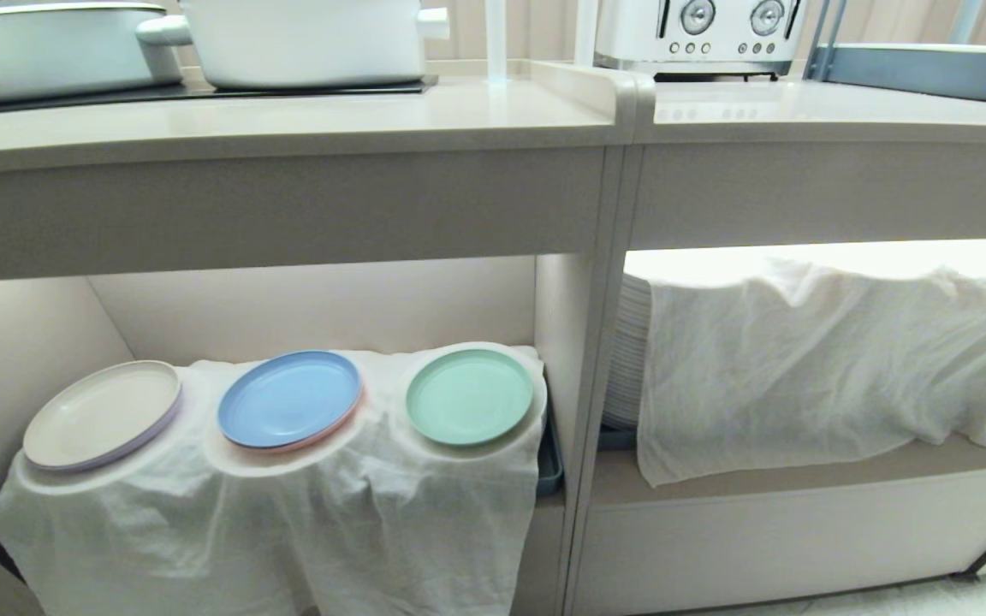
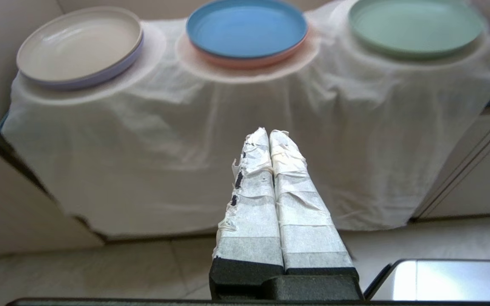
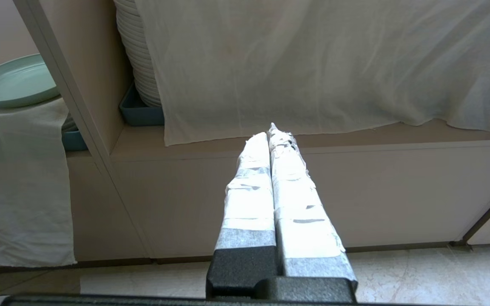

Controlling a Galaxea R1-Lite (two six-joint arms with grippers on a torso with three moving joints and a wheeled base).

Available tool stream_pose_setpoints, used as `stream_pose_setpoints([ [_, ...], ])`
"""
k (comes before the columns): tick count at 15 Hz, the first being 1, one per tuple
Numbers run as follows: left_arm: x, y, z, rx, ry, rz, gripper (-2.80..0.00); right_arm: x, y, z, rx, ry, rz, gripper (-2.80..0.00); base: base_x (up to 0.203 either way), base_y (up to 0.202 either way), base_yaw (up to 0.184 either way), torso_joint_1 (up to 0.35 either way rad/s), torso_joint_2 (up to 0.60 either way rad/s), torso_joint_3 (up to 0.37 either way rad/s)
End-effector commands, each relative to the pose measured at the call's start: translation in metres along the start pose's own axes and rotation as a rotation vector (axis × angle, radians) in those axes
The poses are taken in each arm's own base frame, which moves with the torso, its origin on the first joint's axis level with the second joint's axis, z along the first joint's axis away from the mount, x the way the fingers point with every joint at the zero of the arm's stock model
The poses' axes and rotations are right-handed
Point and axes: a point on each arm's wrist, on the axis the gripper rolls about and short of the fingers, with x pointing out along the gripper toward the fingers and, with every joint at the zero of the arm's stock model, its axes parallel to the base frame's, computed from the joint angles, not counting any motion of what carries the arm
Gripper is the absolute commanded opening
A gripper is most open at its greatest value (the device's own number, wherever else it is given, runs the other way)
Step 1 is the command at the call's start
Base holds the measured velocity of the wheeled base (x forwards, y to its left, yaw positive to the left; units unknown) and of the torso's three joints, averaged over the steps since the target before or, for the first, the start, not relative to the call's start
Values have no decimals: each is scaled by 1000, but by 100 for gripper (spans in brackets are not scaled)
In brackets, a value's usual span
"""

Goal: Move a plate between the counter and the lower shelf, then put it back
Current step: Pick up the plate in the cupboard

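The mint-green plate lies on the right-hand cloth-covered mound in the lower shelf, under the counter. Neither arm shows in the head view. In the left wrist view my left gripper hangs low in front of the draped cloth, well short of the plates, with its taped fingers pressed together and nothing between them. My right gripper is likewise shut and empty, parked before the neighbouring compartment.
A blue plate and a cream plate sit on mounds left of the green one. White pans stand on the cooktop. A toaster stands further right, with cloth-covered stacked white plates below it.
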Motion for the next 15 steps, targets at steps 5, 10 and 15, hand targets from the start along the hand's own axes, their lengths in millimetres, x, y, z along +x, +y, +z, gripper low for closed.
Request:
stream_pose_setpoints([
  [5,-11,0,-5,-33,-141,-11,-280,0,0,0,0,0,0,-280,0,0,0,0,0,0],
  [10,-11,0,-5,-30,-139,-11,-280,0,0,0,0,0,0,-280,0,0,0,0,0,0],
  [15,-11,0,-5,-28,-138,-7,-280,0,0,0,0,0,0,-280,0,0,0,0,0,0],
])
